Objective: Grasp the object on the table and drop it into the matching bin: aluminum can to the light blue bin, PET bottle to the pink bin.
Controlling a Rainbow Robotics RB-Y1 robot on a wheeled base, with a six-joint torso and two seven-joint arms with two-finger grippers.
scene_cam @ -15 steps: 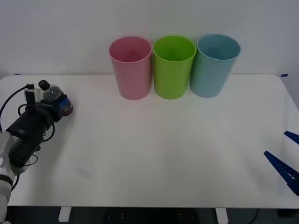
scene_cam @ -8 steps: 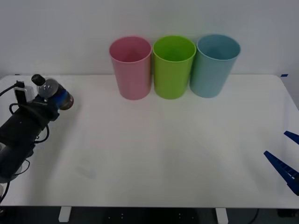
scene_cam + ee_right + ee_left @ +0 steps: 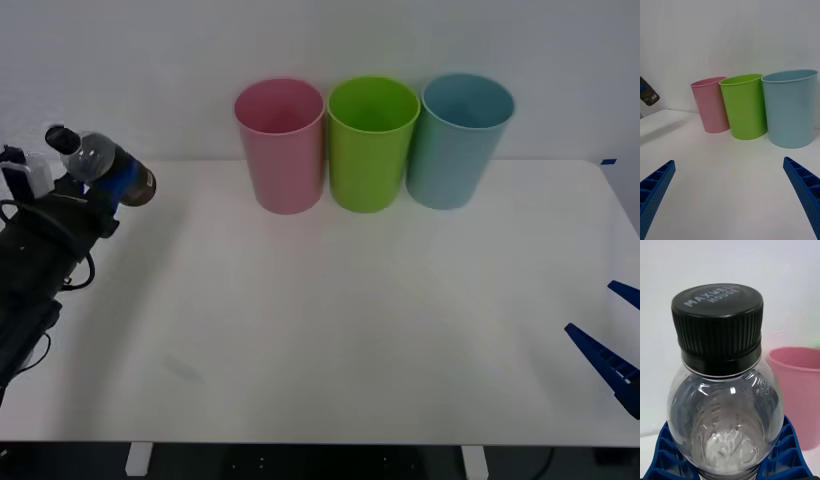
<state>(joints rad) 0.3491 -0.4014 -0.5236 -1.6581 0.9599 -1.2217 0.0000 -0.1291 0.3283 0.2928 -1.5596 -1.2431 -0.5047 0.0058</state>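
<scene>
My left gripper point(image 3: 112, 180): clamped on the PET bottle point(image 3: 102, 168), ribbed blue fingers point(image 3: 790, 453) hugging its clear, rounded body.
PET bottle: held off the table point(image 3: 330, 320) at its 9 o'clock edge; ridged black cap point(image 3: 718, 326), dark lower half.
My right gripper point(image 3: 730, 195): spread wide, holding nothing, at 4 o'clock.
Bins at 12 o'clock: pink bin point(image 3: 281, 145), green bin point(image 3: 372, 143), light blue bin point(image 3: 459, 139), smooth tapered plastic, side by side.

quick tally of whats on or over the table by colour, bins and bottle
pink bin: 1
green bin: 1
light blue bin: 1
clear PET bottle with black cap, held in the left gripper: 1
total: 4
</scene>
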